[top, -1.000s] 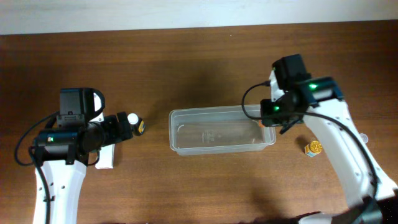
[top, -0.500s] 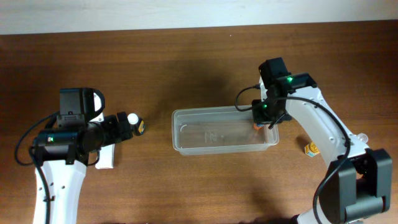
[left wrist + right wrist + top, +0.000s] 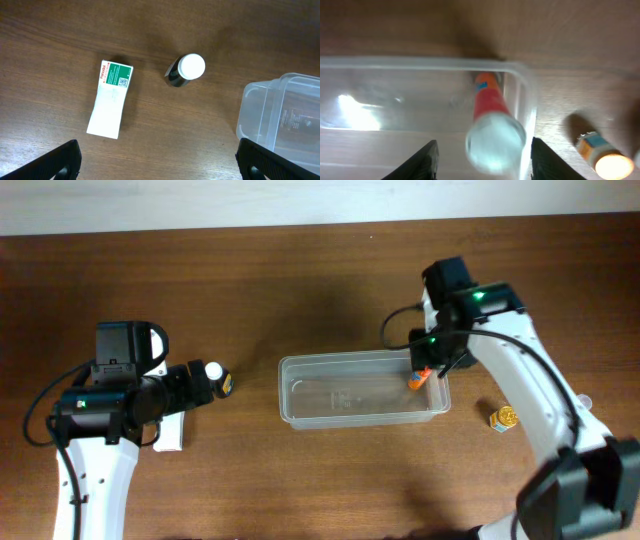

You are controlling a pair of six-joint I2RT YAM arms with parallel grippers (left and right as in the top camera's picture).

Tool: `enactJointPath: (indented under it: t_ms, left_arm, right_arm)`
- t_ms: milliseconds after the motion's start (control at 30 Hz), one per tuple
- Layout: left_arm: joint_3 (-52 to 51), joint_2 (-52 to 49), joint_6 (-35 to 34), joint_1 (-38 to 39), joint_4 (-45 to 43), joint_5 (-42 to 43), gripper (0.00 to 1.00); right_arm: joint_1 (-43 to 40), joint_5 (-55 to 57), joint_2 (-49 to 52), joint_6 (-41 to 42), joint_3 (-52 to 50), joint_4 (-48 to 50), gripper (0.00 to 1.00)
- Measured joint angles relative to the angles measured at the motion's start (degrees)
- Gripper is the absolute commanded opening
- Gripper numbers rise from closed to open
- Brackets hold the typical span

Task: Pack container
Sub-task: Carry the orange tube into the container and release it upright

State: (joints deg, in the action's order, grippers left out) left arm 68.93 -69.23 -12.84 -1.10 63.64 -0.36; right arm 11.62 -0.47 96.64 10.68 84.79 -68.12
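The container (image 3: 340,362) is a clear shallow tub at the table's middle; it also shows in the left wrist view (image 3: 280,120) and the right wrist view (image 3: 395,62). An orange bottle with a white cap (image 3: 419,376) stands tilted inside it against the right wall (image 3: 492,120). My right gripper (image 3: 438,352) is open above that bottle, fingers (image 3: 482,165) apart on both sides without touching it. My left gripper (image 3: 200,385) is open and empty (image 3: 157,160), left of the container. A dark bottle with a white cap (image 3: 216,376) stands just beyond it (image 3: 185,70).
A white box with a green label (image 3: 111,98) lies on the table by the left arm (image 3: 170,435). A small yellow-capped bottle (image 3: 504,418) stands on the table right of the container (image 3: 602,152). The table's far edge runs along the top.
The right gripper moved over the container's right end, and the orange bottle now shows inside the tub with the fingers open around it. The left arm has not moved.
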Motion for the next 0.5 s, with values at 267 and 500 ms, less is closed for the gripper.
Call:
enactJointPath:
  t_ms: [267,500]
  left_arm:
    - [0.0,0.0,0.0,0.0,0.0,0.0,0.99]
    - [0.0,0.0,0.0,0.0,0.0,0.0,0.99]
  right_arm:
    - [-9.38,2.21,-10.75,4.66,9.29,-5.49,0.73]
    - [-33.51,3.43,-15.41,7.13,9.33,-11.39,0.79]
